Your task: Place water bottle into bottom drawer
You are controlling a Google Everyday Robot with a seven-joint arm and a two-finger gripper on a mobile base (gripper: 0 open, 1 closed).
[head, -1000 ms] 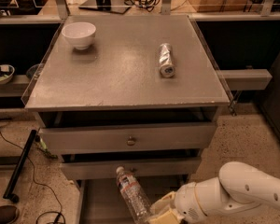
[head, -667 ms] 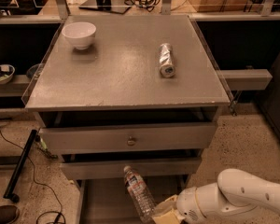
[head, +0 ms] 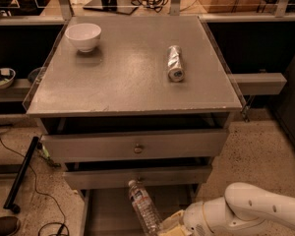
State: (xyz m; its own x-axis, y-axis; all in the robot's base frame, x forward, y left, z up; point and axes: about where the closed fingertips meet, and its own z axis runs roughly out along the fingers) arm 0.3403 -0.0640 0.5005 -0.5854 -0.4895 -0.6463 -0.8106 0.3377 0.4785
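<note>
The water bottle [head: 142, 206], clear with a white cap and a reddish label band, is tilted with its cap up and to the left, over the open bottom drawer [head: 108, 211] at the frame's lower edge. My gripper [head: 168, 228] is at the bottle's lower end, at the bottom of the view, on the white arm [head: 246, 211] coming in from the lower right. The bottle's base and the gripper's tips are cut off by the frame edge.
A white bowl [head: 83, 36] and a silver can [head: 175, 63] lying on its side rest on the grey cabinet top [head: 132, 77]. Two upper drawers [head: 137, 146] with small knobs stand slightly open above the bottom one. A black pole and cables lie on the floor at left.
The bottle and my gripper have shifted a little to the right and lower over the bottom drawer. The arm has followed.
</note>
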